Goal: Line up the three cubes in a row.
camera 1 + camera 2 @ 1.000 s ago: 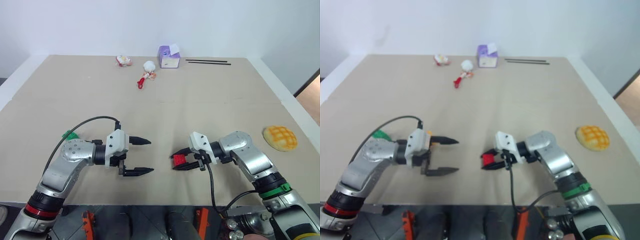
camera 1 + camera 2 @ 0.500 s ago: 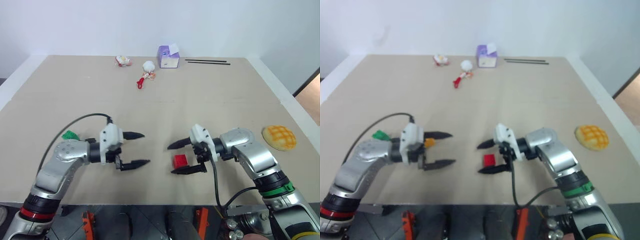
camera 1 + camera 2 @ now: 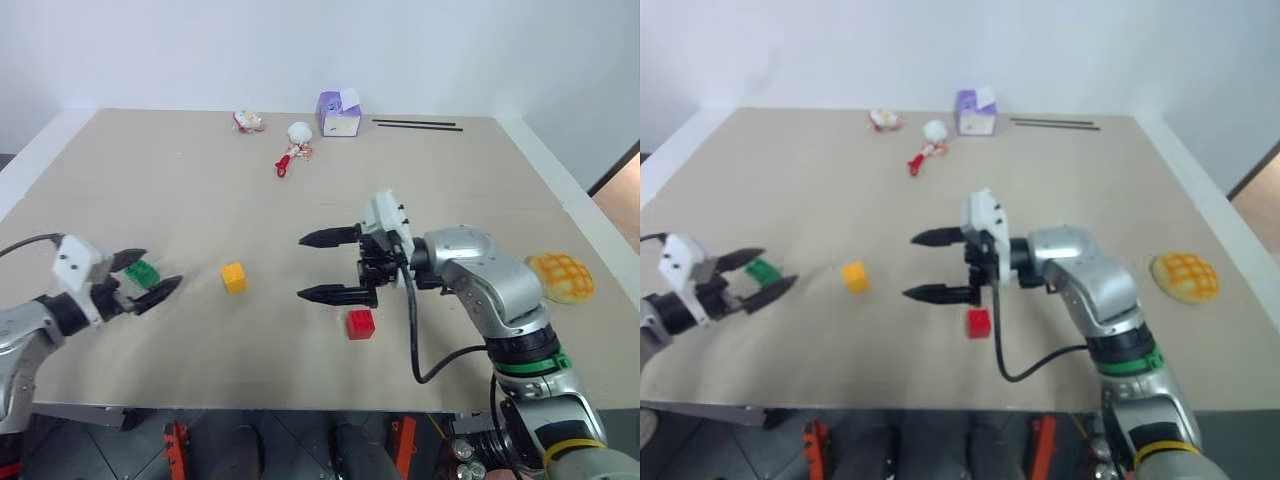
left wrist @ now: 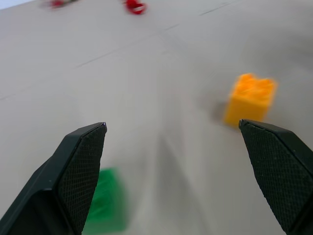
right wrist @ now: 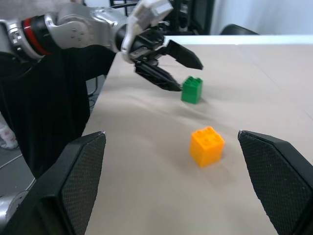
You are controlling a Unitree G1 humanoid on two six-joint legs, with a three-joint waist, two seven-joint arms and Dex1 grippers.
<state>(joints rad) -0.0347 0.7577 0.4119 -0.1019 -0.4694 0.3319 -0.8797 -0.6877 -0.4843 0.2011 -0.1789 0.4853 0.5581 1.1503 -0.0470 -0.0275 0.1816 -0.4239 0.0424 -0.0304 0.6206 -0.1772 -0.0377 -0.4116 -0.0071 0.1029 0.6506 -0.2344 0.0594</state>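
The red cube [image 3: 360, 323] lies on the table near the front, free of any grip. My right gripper [image 3: 300, 267] hovers open just above and behind it, pointing left, with nothing between its fingers. The yellow-orange cube [image 3: 234, 277] sits alone left of centre and also appears in the right wrist view [image 5: 207, 145]. At the far left stands the green cube [image 3: 141, 272]. My left gripper [image 3: 160, 270] is open right by it, and its fingertips [image 5: 173, 85] reach the green cube [image 5: 191, 89] without closing on it.
A purple-and-white box [image 3: 338, 113], two small toys [image 3: 247, 121] [image 3: 298, 132], a red trinket [image 3: 283, 165] and two black sticks [image 3: 417, 124] lie along the far edge. A yellow bun [image 3: 560, 275] rests at the right edge.
My right gripper opened and let go of the red cube, then rose and swung left. My left arm swept far left to the green cube, uncovering the yellow-orange cube.
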